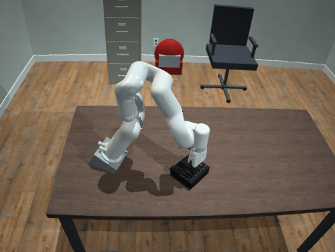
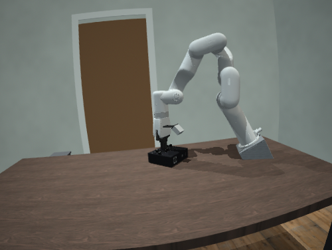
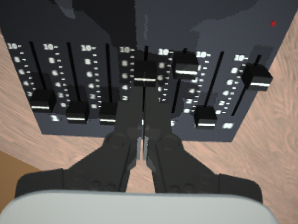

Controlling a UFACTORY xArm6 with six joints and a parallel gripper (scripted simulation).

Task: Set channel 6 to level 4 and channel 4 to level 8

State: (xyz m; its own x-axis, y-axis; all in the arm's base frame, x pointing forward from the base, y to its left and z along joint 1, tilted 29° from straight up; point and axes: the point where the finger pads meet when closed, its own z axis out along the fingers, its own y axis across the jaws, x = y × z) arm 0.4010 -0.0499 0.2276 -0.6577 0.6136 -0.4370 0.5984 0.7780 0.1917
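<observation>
At frame bottom, the dark two-fingered gripper (image 3: 144,127) was clenched on nothing, tips against the fourth fader's black rectangular cap (image 3: 145,74). Beyond, the black boxy lighting desk (image 3: 165,22) stood on the brown wooden tabletop (image 3: 282,130).
</observation>
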